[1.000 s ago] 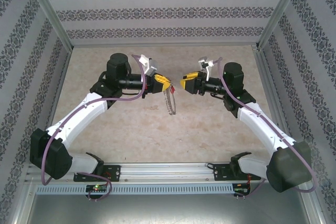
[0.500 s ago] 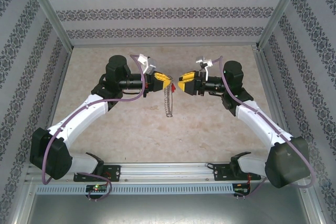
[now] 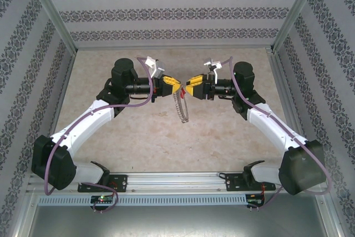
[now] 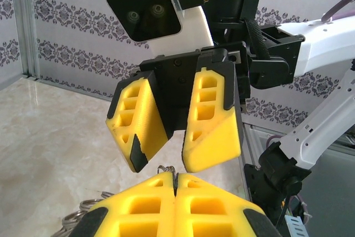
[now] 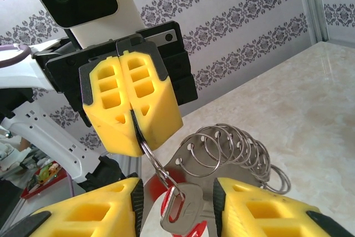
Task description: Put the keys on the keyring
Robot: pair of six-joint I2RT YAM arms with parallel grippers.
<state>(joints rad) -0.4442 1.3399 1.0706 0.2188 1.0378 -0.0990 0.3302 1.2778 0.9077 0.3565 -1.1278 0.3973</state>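
My left gripper (image 3: 175, 87) is shut on a thin wire loop of the keyring (image 5: 148, 156), which sticks out of its tips (image 4: 166, 169). From that loop hang a silvery plate and several rings (image 5: 238, 145), dangling under the grippers in the top view (image 3: 181, 109). The key (image 5: 186, 212), silver with a red rim, hangs with the wire loop through its hole. My right gripper (image 5: 177, 186) faces the left one tip to tip (image 3: 187, 89). Its jaws stand apart on either side of the key, with a small gap on each side.
Both arms nearly meet above the middle of the beige table (image 3: 138, 142). Patterned walls and metal posts (image 3: 55, 20) close in the back and sides. The left wrist view also has the right gripper's fingers (image 4: 213, 137) close in front.
The right gripper has moved a little left, nearer the left gripper's tips, and its jaws have narrowed. The hanging rings have swung a little below them.
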